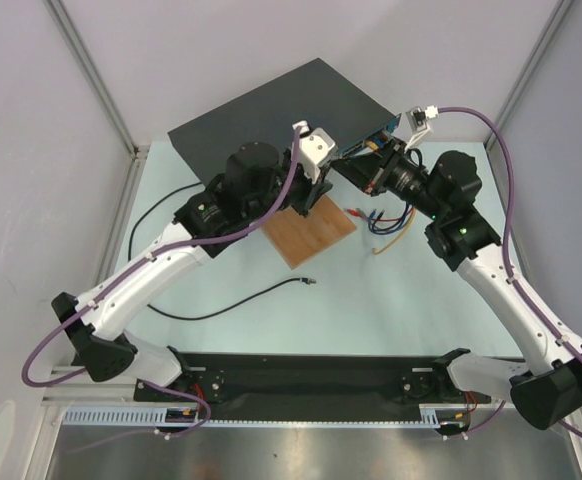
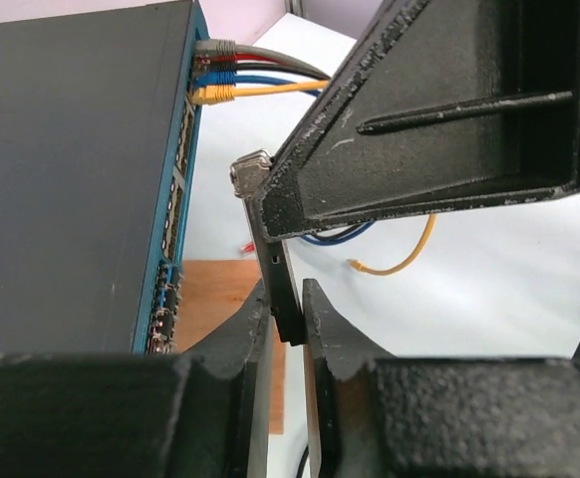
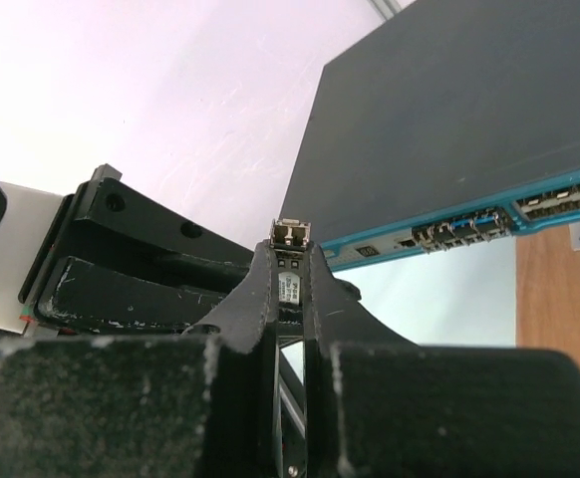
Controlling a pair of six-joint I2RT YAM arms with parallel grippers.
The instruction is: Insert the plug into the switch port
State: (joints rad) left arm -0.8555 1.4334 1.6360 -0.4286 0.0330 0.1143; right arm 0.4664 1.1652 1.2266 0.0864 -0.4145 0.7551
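The switch (image 1: 271, 110) is a flat dark-grey box at the back; its blue port face (image 1: 383, 133) turns right, also seen in the left wrist view (image 2: 175, 199) and right wrist view (image 3: 469, 227). The plug (image 1: 311, 283), a small tip on a thin black cable (image 1: 221, 310), lies on the table in front of a wooden board, in no gripper. My left gripper (image 2: 288, 291) and right gripper (image 3: 292, 257) meet beside the blue face. Both are shut on one small silver metal stick (image 3: 290, 235), whose silver end (image 2: 250, 174) sticks out.
A wooden board (image 1: 309, 232) lies under the grippers. Grey, red, blue and yellow cables (image 2: 215, 75) are plugged into the blue face at its far end, and their loose ends (image 1: 381, 220) lie right of the board. White walls enclose the table.
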